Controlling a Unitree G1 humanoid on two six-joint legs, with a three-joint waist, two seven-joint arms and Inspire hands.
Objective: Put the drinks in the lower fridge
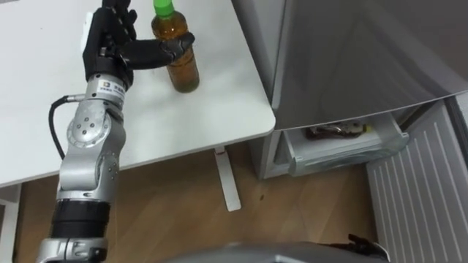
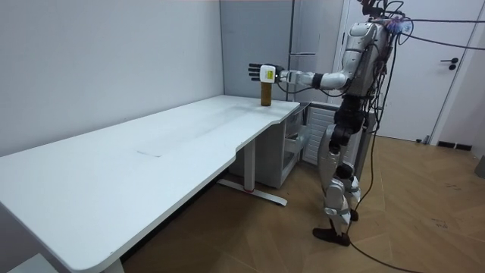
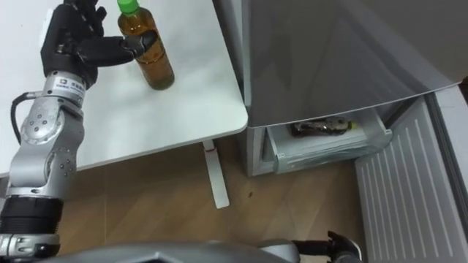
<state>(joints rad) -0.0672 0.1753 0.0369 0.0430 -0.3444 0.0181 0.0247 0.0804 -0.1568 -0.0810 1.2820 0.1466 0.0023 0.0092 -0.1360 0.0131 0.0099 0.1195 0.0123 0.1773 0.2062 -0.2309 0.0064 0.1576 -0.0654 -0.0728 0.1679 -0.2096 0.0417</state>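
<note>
You are partway through. One drink already lies on its side in the pulled-out lower fridge drawer [image 1: 344, 155]: a dark bottle [image 1: 335, 131] with a label. The tea bottle [image 1: 183, 66] is not yet lifted. It stands upright on the white desk [image 1: 212, 117], near the corner next to the fridge [image 1: 351, 51].

Your left hand [image 1: 110, 36] is at that bottle. Its fingers are straight and spread beside it, and the thumb is laid across the bottle's front below the neck, so I judge this a touch, not yet a closed grasp. Still to do: close on it, carry it to the drawer and set it in.

The tea bottle is clear plastic, round and smooth, with amber liquid and a green screw cap [image 1: 162, 8]; expect it to be slippery. The desk top is matt with rounded edges. The drawer is pale translucent plastic, and the fridge front is plain grey.

A dark bit at the right eye view's bottom edge may be your right hand [image 3: 344, 245]; whether it is open or closed I cannot tell.
</note>
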